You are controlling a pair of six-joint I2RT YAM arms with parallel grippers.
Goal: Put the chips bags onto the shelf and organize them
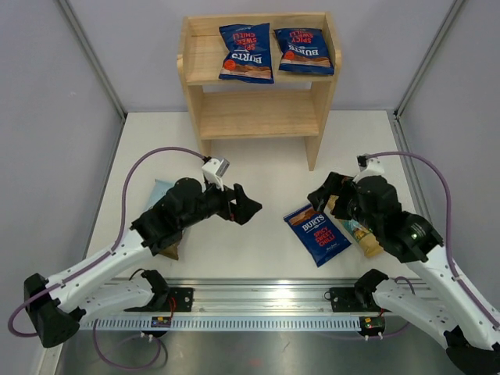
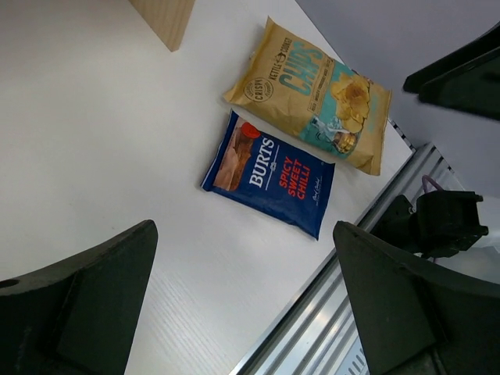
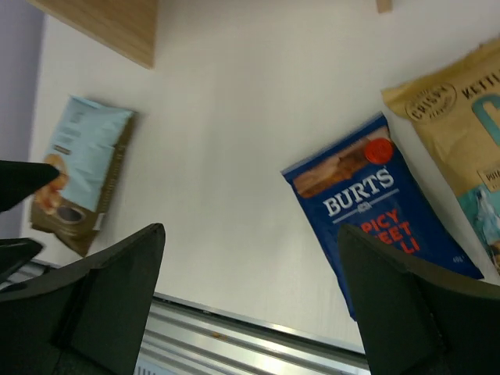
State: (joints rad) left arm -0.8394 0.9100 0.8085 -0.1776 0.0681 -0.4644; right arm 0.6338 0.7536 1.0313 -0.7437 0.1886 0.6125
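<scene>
The wooden shelf (image 1: 258, 115) stands at the back, with two dark blue Burts bags (image 1: 247, 52) (image 1: 305, 51) flat on its top tier. A third dark blue bag (image 1: 316, 233) lies on the table front right, and shows in the left wrist view (image 2: 269, 174) and the right wrist view (image 3: 383, 211). The tan-yellow bag (image 1: 361, 233) lies beside it, partly under my right arm. The pale blue-white bag (image 1: 160, 195) lies at the left, mostly hidden under my left arm. My left gripper (image 1: 246, 205) is open and empty above the table's middle. My right gripper (image 1: 328, 191) is open and empty, just behind the third dark blue bag.
The shelf's lower tier holds nothing. A metal rail (image 1: 258, 297) runs along the table's near edge. Grey walls close the left, right and back sides. A shelf leg (image 2: 164, 19) shows at the top of the left wrist view.
</scene>
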